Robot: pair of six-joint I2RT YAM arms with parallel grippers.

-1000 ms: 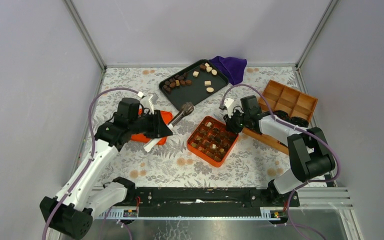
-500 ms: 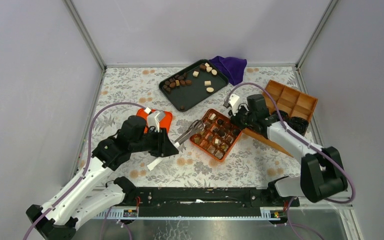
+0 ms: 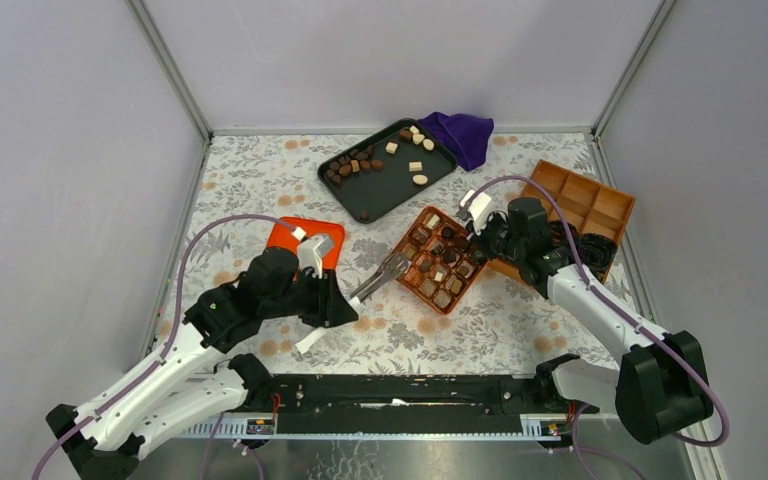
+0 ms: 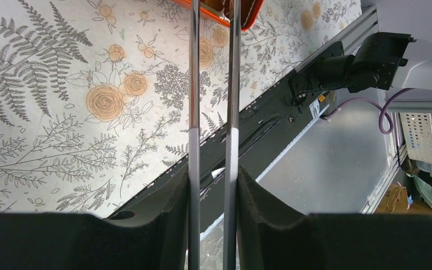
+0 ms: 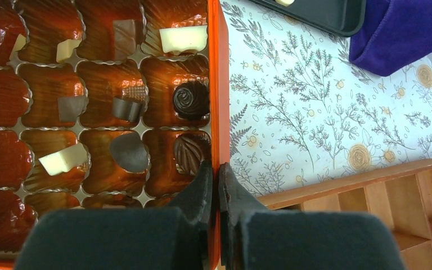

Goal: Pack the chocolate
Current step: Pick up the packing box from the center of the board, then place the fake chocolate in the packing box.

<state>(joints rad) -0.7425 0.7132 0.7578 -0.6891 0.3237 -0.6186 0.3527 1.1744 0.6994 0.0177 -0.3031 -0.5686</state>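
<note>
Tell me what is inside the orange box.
The orange box holds white, mid-brown and dark chocolates in moulded cells; several cells are empty. The right pincer, clamped on its wall, hides the nearest cells.

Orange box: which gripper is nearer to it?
Right. The right gripper is shut on the box wall. The left gripper is apart, to its near left, holding tongs whose tips are at its edge.

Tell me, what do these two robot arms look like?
The left arm and right arm are white tubes with chunky black joints. A purple cable loops along each. The left gripper and right gripper each have two black, wedge-shaped fingers.
</note>
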